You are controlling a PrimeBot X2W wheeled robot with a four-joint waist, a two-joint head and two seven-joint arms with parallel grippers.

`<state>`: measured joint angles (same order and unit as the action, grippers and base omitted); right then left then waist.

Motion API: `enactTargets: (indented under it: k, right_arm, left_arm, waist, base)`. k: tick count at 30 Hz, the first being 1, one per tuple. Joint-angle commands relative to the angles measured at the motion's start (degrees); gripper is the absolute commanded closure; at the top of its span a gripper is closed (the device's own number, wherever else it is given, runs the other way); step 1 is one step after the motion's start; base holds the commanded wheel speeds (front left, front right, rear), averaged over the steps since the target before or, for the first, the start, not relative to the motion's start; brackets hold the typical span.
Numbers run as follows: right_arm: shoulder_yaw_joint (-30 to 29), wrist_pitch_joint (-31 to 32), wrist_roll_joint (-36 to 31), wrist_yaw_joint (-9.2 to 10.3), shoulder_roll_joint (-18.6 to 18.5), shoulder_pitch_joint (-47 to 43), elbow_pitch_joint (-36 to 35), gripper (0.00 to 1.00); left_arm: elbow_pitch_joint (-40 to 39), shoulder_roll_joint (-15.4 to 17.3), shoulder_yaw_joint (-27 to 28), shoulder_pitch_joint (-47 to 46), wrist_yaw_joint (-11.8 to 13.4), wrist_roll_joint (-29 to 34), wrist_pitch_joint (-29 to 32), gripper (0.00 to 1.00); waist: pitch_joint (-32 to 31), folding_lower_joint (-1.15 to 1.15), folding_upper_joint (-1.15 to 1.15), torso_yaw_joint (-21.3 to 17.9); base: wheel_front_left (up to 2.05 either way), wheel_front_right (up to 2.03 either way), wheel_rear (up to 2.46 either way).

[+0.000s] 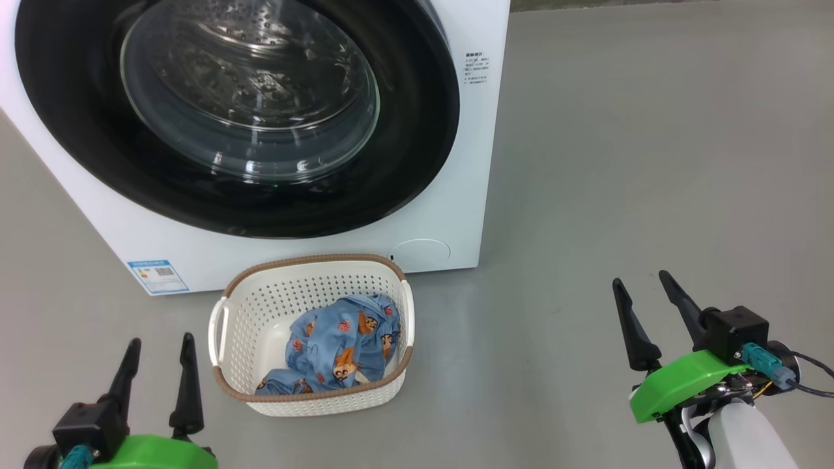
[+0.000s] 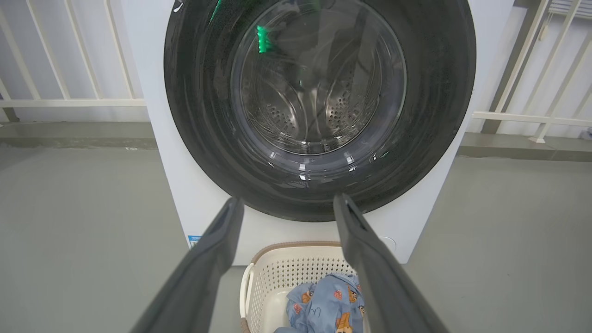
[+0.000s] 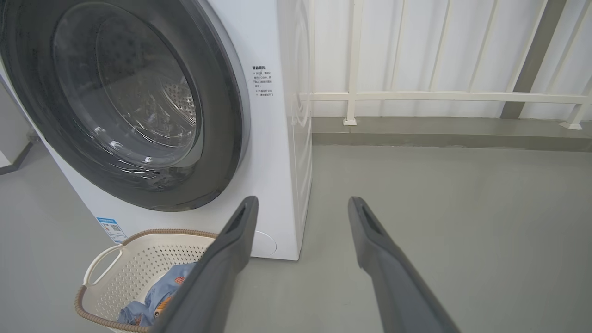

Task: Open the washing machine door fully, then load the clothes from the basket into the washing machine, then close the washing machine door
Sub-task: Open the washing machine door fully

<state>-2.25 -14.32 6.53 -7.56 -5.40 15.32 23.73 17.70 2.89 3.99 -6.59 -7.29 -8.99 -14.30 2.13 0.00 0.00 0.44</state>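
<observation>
Hanging wide open and empty, the left gripper (image 1: 161, 340) and right gripper (image 1: 640, 278) sit nearest; just past them the holey plastic basket (image 1: 273, 306) holds soft blue clothes (image 1: 345, 345); behind it the white washer (image 1: 469, 163) has its round door (image 1: 251, 98) shut; its shiny black rim could slip off thin hard fingers (image 1: 188, 384), and a reaching arm might knock the light basket.
</observation>
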Motion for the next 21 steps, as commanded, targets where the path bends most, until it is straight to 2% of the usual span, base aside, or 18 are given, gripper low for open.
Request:
enactTargets:
  k: [1,16,21]
  right_arm:
    - [1.18,-0.68,0.77,0.08,0.10,2.10,-1.79,0.00]
    - [-1.08,-0.68,8.20,0.08,-0.37,7.80,-4.70,0.00]
    - [-3.62,-0.68,16.53,0.08,0.00,11.06,-4.53,0.00]
  left_arm:
    - [-2.34,0.83,1.54,-0.90,-0.15,0.73,-0.70,0.00]
    - [-6.40,0.21,0.44,-0.43,-0.18,0.73,-0.70,0.00]
    - [-6.46,0.09,-0.49,-0.79,-0.18,0.31,-0.70,0.00]
  waist:
    - [0.24,0.00,0.00,0.07]
    - [3.45,0.00,0.00,0.74]
    - [5.03,0.00,0.00,1.29]
  base:
    - [0.00,0.00,0.00]
    - [0.00,0.00,0.00]
    - [0.00,0.00,0.00]
